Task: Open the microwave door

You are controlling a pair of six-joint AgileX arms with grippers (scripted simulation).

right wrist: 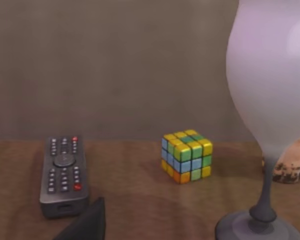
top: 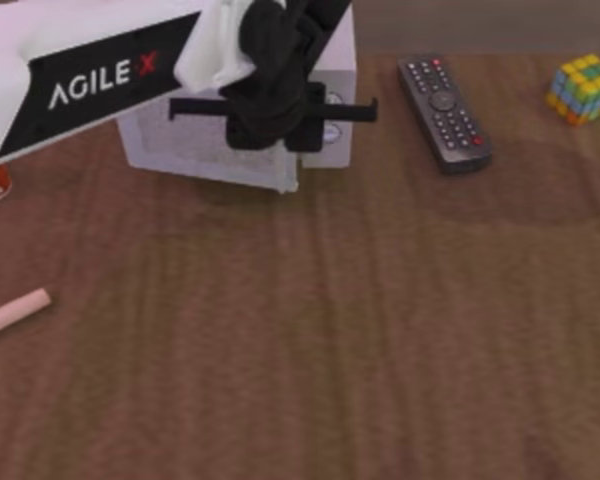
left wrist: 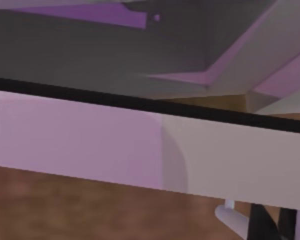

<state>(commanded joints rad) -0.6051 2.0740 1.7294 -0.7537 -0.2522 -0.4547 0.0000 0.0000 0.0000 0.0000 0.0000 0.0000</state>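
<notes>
The white microwave [top: 338,60] stands at the table's back centre, its two silver knobs [top: 331,118] just visible past my wrist. The microwave door [top: 200,155], with its grey mesh window, stands slightly ajar, its free right edge swung towards the front. My left gripper [top: 275,120] hangs over that edge. In the left wrist view the door [left wrist: 90,135] is a wide white band with the dark cavity [left wrist: 90,50] behind it, and my left gripper [left wrist: 272,227] is shut on the slim white handle [left wrist: 230,216]. My right gripper [right wrist: 92,222] is parked out of the top view.
A dark remote [top: 443,112] lies right of the microwave, and a coloured cube [top: 583,88] sits at the far right. A pink rod [top: 13,312] lies at the left edge. Close to the right wrist stands a white goblet-shaped object [right wrist: 270,90].
</notes>
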